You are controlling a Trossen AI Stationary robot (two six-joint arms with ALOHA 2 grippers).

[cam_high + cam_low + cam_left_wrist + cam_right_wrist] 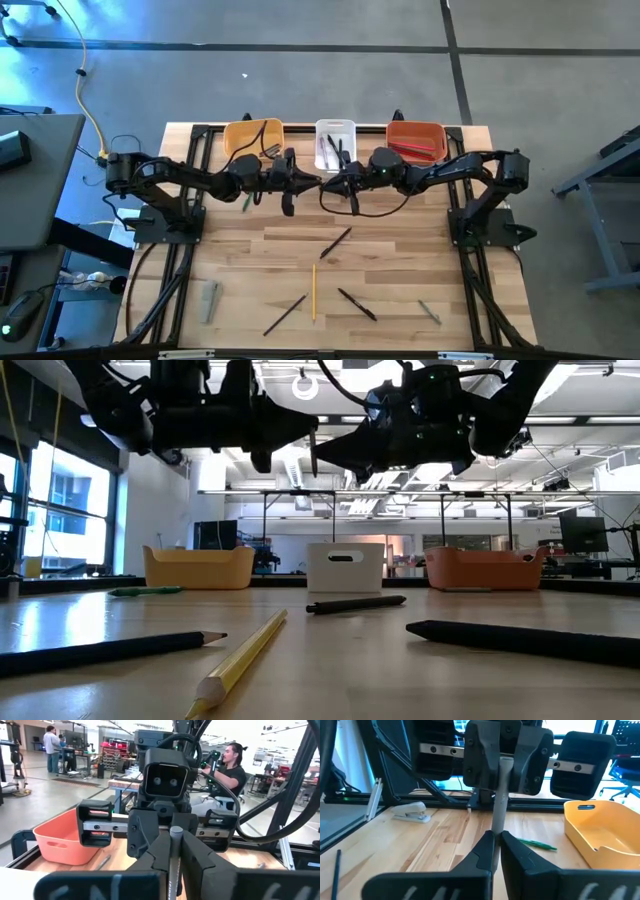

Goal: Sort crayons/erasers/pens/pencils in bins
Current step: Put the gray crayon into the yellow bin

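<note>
A slim, round, matte grey pen [500,795] is being held in the air at both ends. One end is being pinched by the narrow dark fingers of the right gripper [496,840], and the other end by the left gripper [501,765]. Both are closed on the pen, above the table's 12 o'clock part, just in front of the white bin [345,568].

Three smooth plastic bins with rounded corners are being kept in a row at 12 o'clock. The yellow-orange bin [197,568] is at 11 and the red-orange bin [485,570] at 1. A green pen [145,591] is lying at 10 o'clock.

The table [400,260] is made of pale wooden strips. Towards 6 o'clock, a thin yellow pencil [313,292] and black pens [356,304] are lying scattered. A grey concrete floor is being seen around the table.
</note>
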